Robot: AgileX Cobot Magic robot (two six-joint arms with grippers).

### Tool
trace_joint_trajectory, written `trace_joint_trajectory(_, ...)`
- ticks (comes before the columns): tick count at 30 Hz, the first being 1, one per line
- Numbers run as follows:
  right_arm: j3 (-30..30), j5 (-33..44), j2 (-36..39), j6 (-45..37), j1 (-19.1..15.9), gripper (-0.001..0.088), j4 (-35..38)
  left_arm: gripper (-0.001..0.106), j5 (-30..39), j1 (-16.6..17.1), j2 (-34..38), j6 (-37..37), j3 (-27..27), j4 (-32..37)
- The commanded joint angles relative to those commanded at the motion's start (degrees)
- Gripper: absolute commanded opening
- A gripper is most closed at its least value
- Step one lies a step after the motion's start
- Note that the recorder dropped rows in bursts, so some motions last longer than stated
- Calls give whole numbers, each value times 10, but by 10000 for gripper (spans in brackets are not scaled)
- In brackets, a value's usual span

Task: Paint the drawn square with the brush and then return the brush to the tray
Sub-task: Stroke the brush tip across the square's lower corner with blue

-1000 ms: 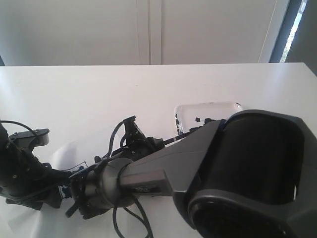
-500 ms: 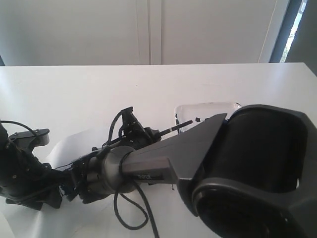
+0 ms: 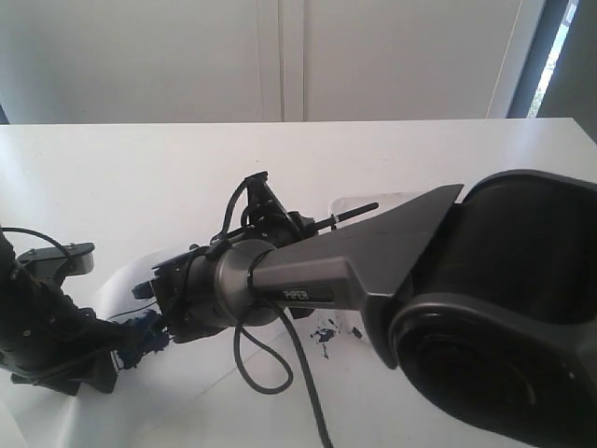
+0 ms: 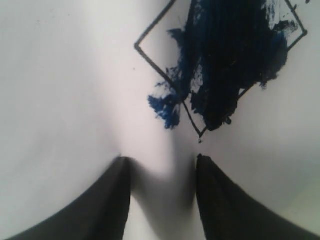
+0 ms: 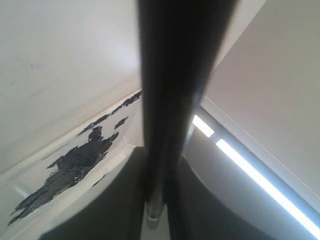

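My right gripper is shut on the brush, with the silver band sitting between its jaws. In the exterior view the right arm reaches across to the left, and the brush handle sticks out back toward the tray, which the arm mostly hides. The tray's paint blob shows in the right wrist view. The drawn square is heavily smeared dark blue, with paint spilling over its outline. My left gripper stands open just beside it, its fingertips pressed on the paper. The blue brush tip shows just above the square.
The white paper sheet lies at the front left under both grippers. A small blue paint splatter marks the table off the paper. The bulky right arm fills the front right, with a loose black cable hanging below it.
The right arm has risen and swung back toward the tray with the brush, uncovering the blue-smeared square and the splatter. The left arm has stayed put.
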Motion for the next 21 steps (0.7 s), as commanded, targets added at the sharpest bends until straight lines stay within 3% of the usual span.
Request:
trace_joint_trajectory(14, 0, 0, 18, -6, 1, 0, 4, 478, -10, 0, -1, 15, 0, -17)
trace_joint_trajectory(21, 0, 0, 18, -6, 19, 0, 16, 478, -15, 0, -1, 14, 0, -24)
